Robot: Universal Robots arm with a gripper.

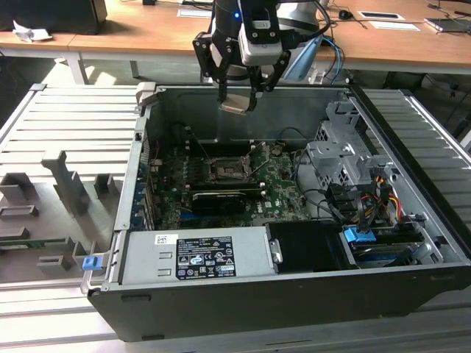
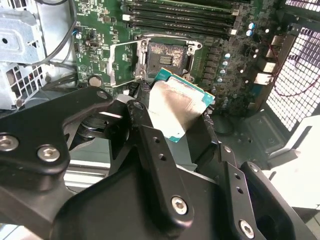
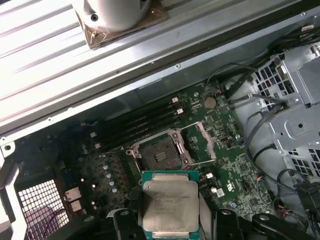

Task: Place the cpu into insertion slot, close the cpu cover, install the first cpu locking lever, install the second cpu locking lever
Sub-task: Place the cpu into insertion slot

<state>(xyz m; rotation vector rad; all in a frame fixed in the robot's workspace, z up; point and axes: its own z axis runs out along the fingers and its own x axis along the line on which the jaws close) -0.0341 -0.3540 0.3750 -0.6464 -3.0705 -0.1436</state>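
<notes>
Hangs with open air straight below the gripper point(image 1: 237, 101) and its clamped cpu point(image 3: 167, 207) down to the bare insertion slot point(image 3: 159, 156), hemmed there by the swung-open cpu cover point(image 3: 207, 142) on one flank, memory slots point(image 3: 140, 125) on another, and cables point(image 3: 260, 135) and drive cage point(image 3: 295, 100) farther aside.

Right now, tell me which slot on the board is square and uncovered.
The insertion slot: square, metal-rimmed, its cpu cover swung open. The memory slots beside it are long and narrow. The gripper holds the cpu clear of it.
</notes>
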